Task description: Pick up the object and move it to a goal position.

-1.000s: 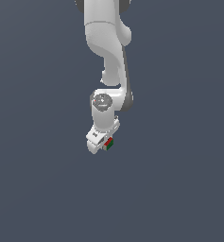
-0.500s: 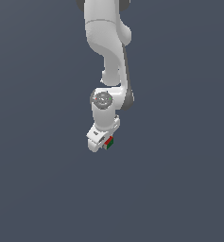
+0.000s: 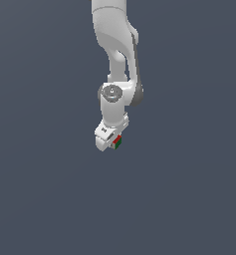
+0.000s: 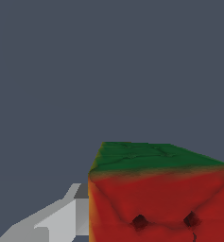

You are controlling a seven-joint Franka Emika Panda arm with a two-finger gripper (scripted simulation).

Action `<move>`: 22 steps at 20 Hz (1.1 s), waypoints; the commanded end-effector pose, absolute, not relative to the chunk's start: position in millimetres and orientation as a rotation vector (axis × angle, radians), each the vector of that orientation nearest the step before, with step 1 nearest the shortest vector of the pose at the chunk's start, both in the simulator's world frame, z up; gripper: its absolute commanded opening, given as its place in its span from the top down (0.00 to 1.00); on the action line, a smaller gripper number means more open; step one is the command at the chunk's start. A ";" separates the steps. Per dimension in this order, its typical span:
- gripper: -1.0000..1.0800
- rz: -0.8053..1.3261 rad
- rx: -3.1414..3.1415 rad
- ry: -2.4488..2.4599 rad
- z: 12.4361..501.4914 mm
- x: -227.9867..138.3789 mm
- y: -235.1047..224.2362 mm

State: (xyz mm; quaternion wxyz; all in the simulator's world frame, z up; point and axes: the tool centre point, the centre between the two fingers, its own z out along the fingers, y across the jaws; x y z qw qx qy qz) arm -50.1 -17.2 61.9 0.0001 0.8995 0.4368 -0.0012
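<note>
cube: just one (image 3: 117,142), red dotted face plus a green one
gripper: one (image 3: 113,143), clenched on the cube
room: plain grey (image 3: 189,189) all around, nothing close

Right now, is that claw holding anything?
Gripper: shut on the cube, held off the ground.

A plain slate-grey ground (image 3: 40,199) fills both of my views edge to edge, uniform and unmarked from twelve o'clock to six.
</note>
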 end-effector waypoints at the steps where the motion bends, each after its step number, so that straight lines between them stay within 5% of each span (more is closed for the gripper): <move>1: 1.00 -0.001 2.824 1.372 73.2 -62.3 -12.2; 22: 1.00 -0.001 2.825 1.373 129.4 -127.8 15.4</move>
